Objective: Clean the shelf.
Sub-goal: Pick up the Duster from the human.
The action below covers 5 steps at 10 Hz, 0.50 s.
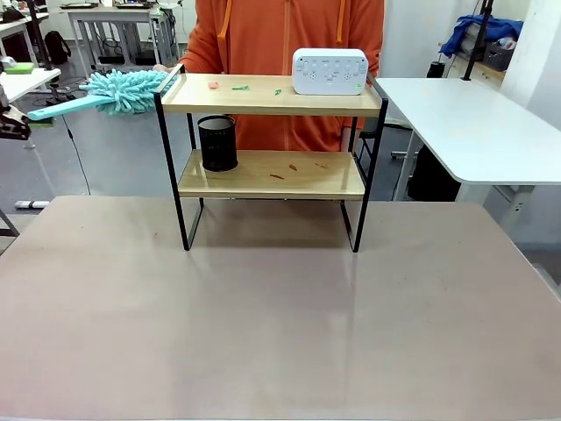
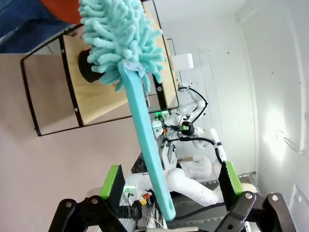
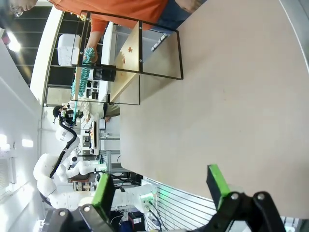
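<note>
1. Shelf (image 1: 263,105): a two-tier rack of wooden boards in a black frame. It stands on the brown table (image 1: 263,333), directly in front of the person in an orange hoodie (image 1: 289,26). Litter lies on both boards, so cleaning looks not yet begun.
2. Top board of the shelf: a white button-fronted box (image 1: 330,71) sits at the right end. A pink scrap (image 1: 213,85) and green scraps (image 1: 240,87) lie toward the middle.
3. Lower board of the shelf: a black mesh pen cup (image 1: 217,143) stands at the left end, with orange-brown scraps (image 1: 277,176) near the middle.
4. Teal microfibre duster (image 1: 127,91): it is in the air off the shelf's top left corner, its handle pointing away from the shelf. A person's hand (image 3: 91,57) sits at the head end. This is judged an offer, handle first, so the robot can take the tool.
5. Left gripper (image 2: 171,169): it is well to the left of the shelf with its jaws spread fully. The handle's tip lies between the green pads and seems to touch neither, so nothing is gripped.
6. Right gripper (image 3: 161,186): it is over the table, well apart from the shelf. Its jaws are fully apart and empty, likely parked clear of the handover.
</note>
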Each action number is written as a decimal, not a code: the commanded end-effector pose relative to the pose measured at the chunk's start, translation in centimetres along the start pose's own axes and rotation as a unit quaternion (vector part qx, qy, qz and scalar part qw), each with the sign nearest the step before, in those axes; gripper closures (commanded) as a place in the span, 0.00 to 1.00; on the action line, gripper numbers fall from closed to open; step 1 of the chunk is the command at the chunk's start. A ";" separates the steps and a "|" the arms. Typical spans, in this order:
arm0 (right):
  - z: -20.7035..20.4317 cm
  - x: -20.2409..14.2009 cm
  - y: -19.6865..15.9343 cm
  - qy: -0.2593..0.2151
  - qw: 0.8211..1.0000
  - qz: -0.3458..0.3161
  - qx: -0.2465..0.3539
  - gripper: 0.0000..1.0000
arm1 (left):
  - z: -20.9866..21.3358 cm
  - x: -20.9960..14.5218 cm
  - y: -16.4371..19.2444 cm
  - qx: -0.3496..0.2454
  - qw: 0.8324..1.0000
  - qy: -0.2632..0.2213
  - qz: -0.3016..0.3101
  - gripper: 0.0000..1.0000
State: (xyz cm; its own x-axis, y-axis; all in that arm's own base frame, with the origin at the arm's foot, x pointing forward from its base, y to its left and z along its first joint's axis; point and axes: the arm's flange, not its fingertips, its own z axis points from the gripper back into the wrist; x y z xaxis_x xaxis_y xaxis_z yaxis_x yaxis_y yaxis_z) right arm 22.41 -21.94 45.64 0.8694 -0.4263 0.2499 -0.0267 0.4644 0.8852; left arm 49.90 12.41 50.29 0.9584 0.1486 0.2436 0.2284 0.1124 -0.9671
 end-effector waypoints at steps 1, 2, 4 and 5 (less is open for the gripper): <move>-0.3 -0.1 0.1 -0.007 1.000 0.014 0.009 0.00 | -1.3 0.9 -0.4 0.006 1.000 0.012 0.016 0.00; -0.3 -0.1 0.1 -0.007 1.000 0.014 0.009 0.00 | -2.1 1.1 -0.3 0.009 1.000 0.017 0.017 0.00; -0.3 -0.1 0.1 -0.007 1.000 0.014 0.009 0.00 | -2.5 1.1 -0.3 0.008 1.000 0.016 0.017 0.00; -0.3 -0.1 0.1 -0.007 1.000 0.014 0.009 0.00 | -2.5 0.9 -0.2 0.008 1.000 0.014 0.017 0.00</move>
State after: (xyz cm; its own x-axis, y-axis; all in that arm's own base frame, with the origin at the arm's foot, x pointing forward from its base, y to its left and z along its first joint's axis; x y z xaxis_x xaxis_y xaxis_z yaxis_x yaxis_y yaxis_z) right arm 22.42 -21.93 45.66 0.8691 -0.4261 0.2511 -0.0286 0.4637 0.8856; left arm 51.13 10.00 50.05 0.9681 0.1142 0.2230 0.2099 0.1163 -0.9708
